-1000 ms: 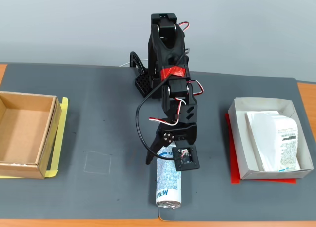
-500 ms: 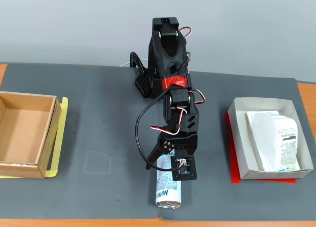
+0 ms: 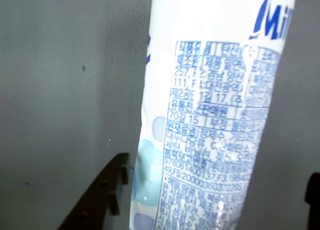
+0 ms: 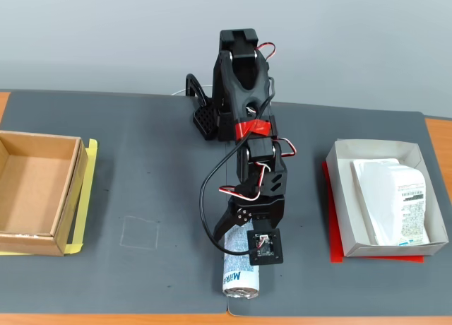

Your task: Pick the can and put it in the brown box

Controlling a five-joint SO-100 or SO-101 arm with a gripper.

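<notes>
The can (image 4: 241,276) lies on its side on the grey mat near the front edge, silver end toward the camera in the fixed view. In the wrist view the can (image 3: 215,90) fills the middle, white with blue print. My gripper (image 4: 240,249) is low over the can's far half and open. One black finger (image 3: 102,197) shows left of the can, and the other finger (image 3: 314,195) just shows at the right edge, so the jaws straddle the can without closing on it. The brown box (image 4: 70,191) stands empty at the far left.
A white box (image 4: 339,198) holding a white packet (image 4: 393,198) sits on a red underlay at the right. Yellow tape (image 4: 79,219) lines the brown box's right side. The arm's base (image 4: 236,78) stands at the back centre. A faint square (image 4: 140,233) is marked on the mat.
The arm has stretched forward and lowered. The open gripper has slid further along the can toward the front edge. The can has not moved.
</notes>
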